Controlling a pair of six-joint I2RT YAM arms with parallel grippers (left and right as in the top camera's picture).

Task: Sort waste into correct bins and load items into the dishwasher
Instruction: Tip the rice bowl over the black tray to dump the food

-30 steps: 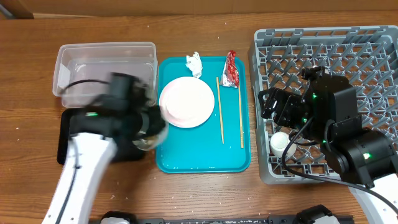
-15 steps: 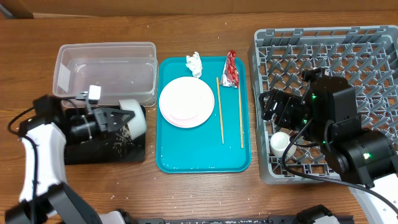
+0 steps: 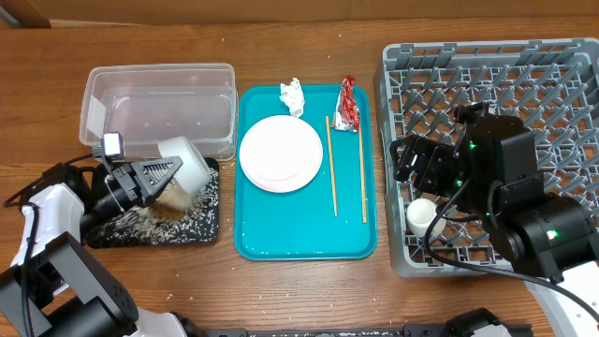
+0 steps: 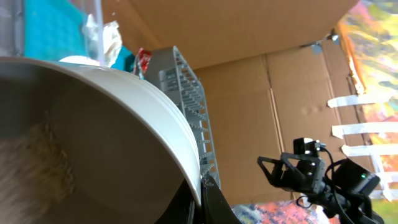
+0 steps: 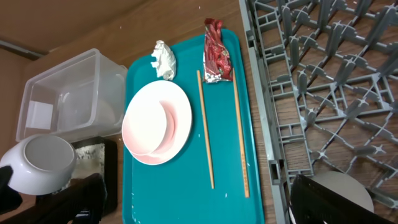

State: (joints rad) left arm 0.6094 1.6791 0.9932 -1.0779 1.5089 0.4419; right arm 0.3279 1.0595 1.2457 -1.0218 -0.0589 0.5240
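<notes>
Toward the desk's front-left corner, the left gripper [image 3: 150,178] is clamped on the rim of a pale round bowl [image 3: 183,160]. The bowl is tipped over a shallow black rectangular tray [image 3: 216,190] strewn with white-and-brown grainy food scraps [image 3: 154,220]; some grains cling inside the bowl. Near the front-right corner, a small white cup [image 3: 420,214] already sits in the large grey lattice dish rack [image 3: 524,84]. Just behind it the right gripper [image 5: 199,200] hangs with fingers apart, empty. At desk centre, a teal serving tray [image 3: 299,239] carries a round white plate [image 3: 281,153], seemingly stacked with a small white bowl, and two thin wooden chopsticks [image 3: 331,167]. A crumpled white tissue [image 3: 293,96] and a red-and-white wrapper [image 3: 347,103] lie toward the far edge. Far left, the clear rectangular plastic tub [image 3: 159,84] shows no waste. Judged early: plate, chopsticks, bowls, tissue and wrapper remain.
</notes>
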